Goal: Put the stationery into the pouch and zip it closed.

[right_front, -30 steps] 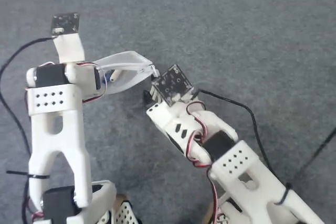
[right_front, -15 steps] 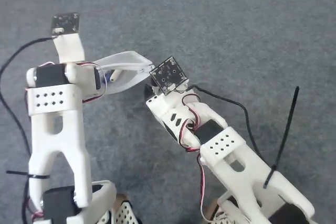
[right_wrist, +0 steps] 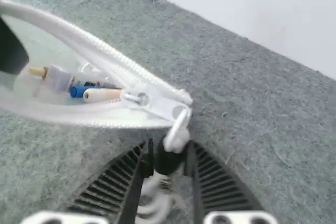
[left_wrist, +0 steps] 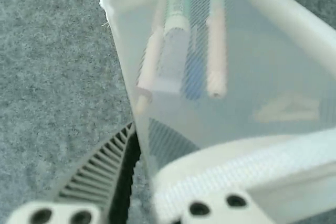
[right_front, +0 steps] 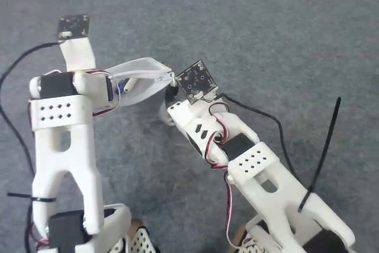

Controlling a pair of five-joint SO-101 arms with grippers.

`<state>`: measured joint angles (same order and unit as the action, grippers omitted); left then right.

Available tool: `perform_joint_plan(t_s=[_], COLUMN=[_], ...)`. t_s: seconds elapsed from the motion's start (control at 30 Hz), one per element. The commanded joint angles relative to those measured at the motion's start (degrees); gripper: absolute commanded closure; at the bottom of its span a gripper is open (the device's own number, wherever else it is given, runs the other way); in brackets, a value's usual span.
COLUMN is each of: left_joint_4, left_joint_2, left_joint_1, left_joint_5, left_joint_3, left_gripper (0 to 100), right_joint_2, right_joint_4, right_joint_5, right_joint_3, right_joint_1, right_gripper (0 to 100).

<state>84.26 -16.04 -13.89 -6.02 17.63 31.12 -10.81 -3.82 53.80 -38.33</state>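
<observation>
Translucent white pouch (right_front: pixel 142 78), stationery inside, held at the left end by my left gripper over the grey felt table (right_front: pixel 278 39).
Left end: my left gripper (left_wrist: pixel 152 174) is clamped on the pouch wall, with its ribbed finger (left_wrist: pixel 105 166) pressed to one side. Contents, seen through the wall: a cream pen (left_wrist: pixel 149 61), a green-and-white pen (left_wrist: pixel 176 3), a blue pen (left_wrist: pixel 197 51) and a second cream pen (left_wrist: pixel 215 40), lying lengthwise side by side. Mouth: the zipper tracks (right_wrist: pixel 100 51) stand parted, with pen ends showing in the gap. Right end: the slider (right_wrist: pixel 176 109) sits at the corner with its white zip pull (right_wrist: pixel 176 132) hanging below. My right gripper (right_wrist: pixel 168 166) is part open around that pull, not yet pinching it.
</observation>
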Motion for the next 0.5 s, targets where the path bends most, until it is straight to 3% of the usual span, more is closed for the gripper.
perform_joint_plan(t_s=[0.0, 0.2, 0.47], left_joint_4=[-0.6, -0.6, -0.8], left_joint_2=[2.1, 2.1, 2.1], left_joint_1=[-1.1, -1.1, -1.1], left_joint_5=[0.5, 0.5, 0.5], left_joint_3=[3.2, 3.2, 3.8], left_gripper=[99, 99, 99], right_joint_2=[0.0, -0.1, -0.1], right_joint_4=[1.4, 1.7, 1.9], right_joint_5=[0.4, 0.4, 0.5], right_joint_3=[-3.3, -2.5, -2.4], right_joint_1=[0.6, 0.6, 0.6], right_gripper=[93.3, 86.4, 86.1])
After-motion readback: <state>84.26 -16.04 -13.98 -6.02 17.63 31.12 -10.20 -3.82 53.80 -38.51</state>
